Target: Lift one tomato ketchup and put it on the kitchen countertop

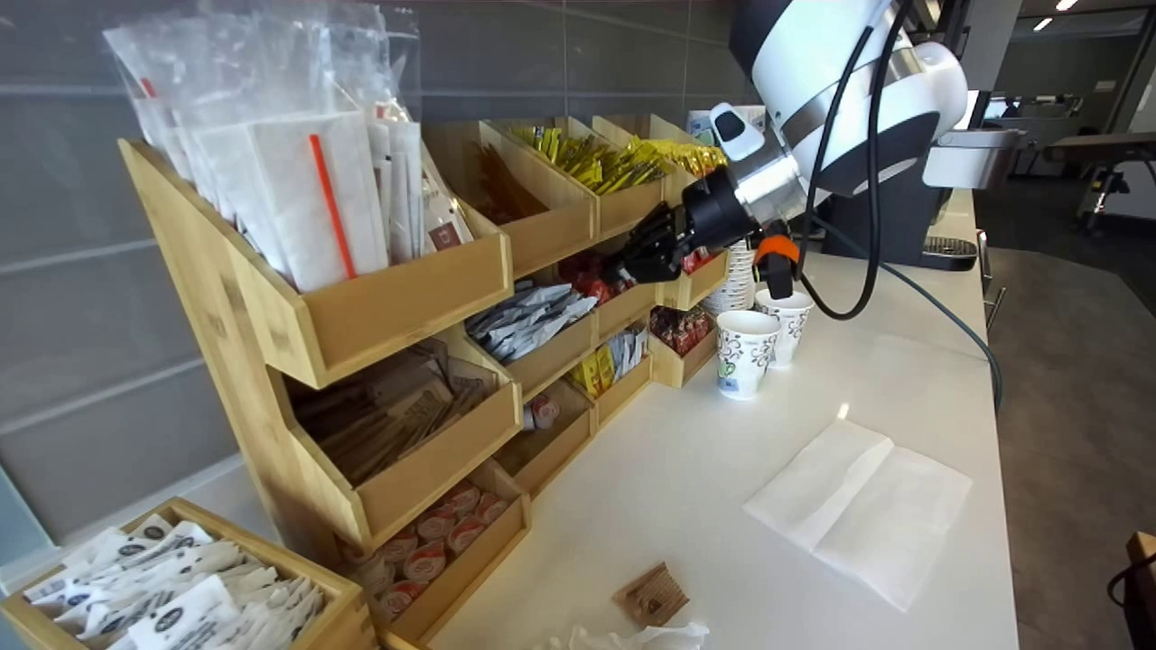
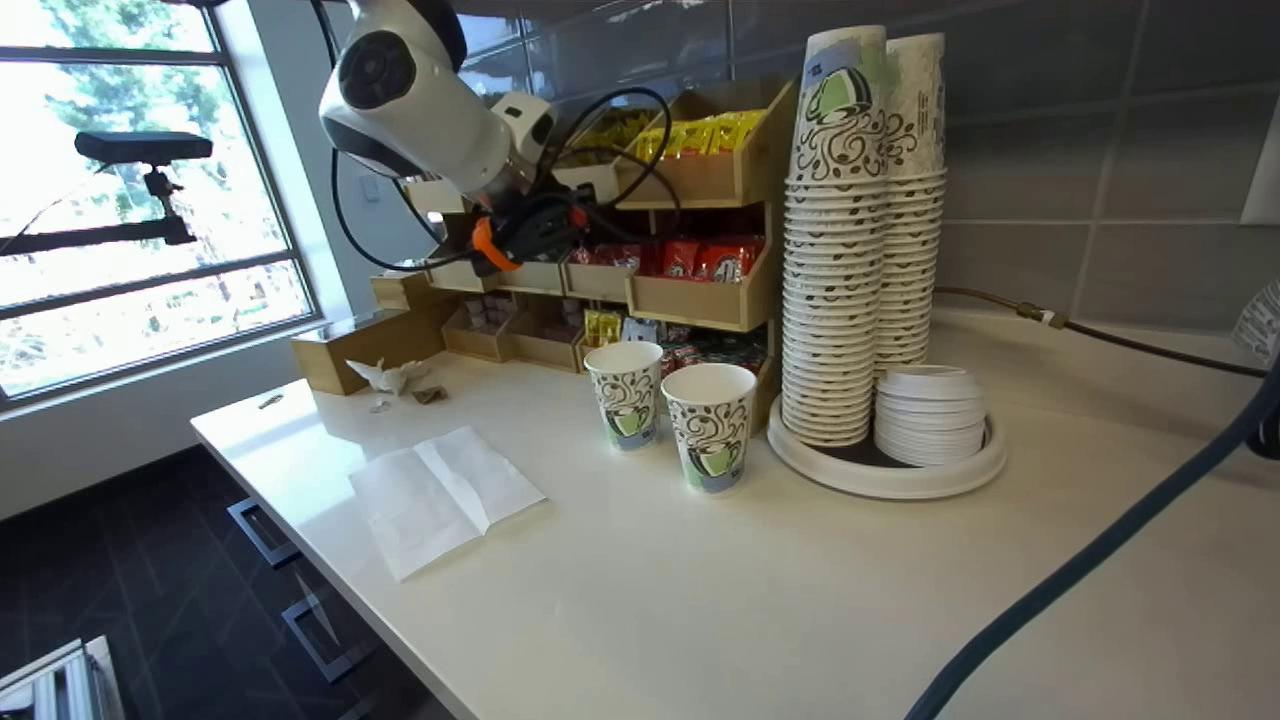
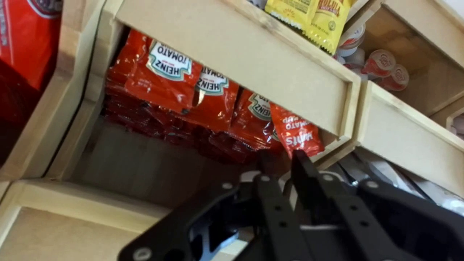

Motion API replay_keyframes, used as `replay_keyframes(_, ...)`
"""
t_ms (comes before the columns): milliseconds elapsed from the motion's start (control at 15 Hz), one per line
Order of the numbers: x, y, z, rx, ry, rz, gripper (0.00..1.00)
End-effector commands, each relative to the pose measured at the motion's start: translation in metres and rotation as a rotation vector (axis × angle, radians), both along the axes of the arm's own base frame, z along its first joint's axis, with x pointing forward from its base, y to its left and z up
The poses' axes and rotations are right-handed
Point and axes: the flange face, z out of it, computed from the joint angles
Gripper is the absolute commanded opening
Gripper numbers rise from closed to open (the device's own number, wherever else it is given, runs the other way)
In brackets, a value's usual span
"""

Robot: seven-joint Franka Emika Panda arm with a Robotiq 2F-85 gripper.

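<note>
Red tomato ketchup sachets lie in a middle-tier compartment of the wooden rack. In the wrist view a Hunt's tomato ketchup sachet (image 3: 295, 132) leans at the compartment's corner, with several Heinz sachets (image 3: 214, 94) beside it. In an exterior view some red sachets (image 1: 593, 283) show just by the fingertips. My gripper (image 3: 282, 156) is open with a narrow gap and nothing seen between its fingers. Its tips are close to the Hunt's sachet's lower edge; whether they touch it I cannot tell. The white kitchen countertop shows in both exterior views (image 1: 704, 478) (image 2: 700, 590).
The tiered rack (image 1: 560, 348) stands along the wall. Two paper cups (image 1: 745, 361) (image 1: 788, 329) stand on the counter before it, near tall cup stacks (image 2: 828, 300). A white napkin (image 1: 862, 506) and brown packet (image 1: 652, 596) lie on the counter. Cables hang from the arm.
</note>
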Motion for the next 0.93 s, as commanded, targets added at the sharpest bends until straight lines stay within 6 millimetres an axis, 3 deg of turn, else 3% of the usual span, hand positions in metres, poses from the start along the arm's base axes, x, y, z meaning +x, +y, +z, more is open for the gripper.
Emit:
replay_keyframes(0, 0.011, 0.001, 0.003, -0.011, -0.047, -0.011, 0.53)
replay_keyframes(267, 0.012, 0.001, -0.005, 0.006, -0.063, -0.02, 0.79)
replay_keyframes(400, 0.012, 0.001, -0.009, 0.006, -0.067, -0.023, 0.42)
replay_keyframes(467, 0.013, 0.001, -0.01, 0.003, -0.073, -0.023, 0.39)
replay_keyframes(800, 0.015, -0.002, -0.013, -0.007, -0.09, -0.026, 0.03)
replay_keyframes(867, 0.015, -0.002, -0.014, -0.01, -0.091, -0.024, 0.01)
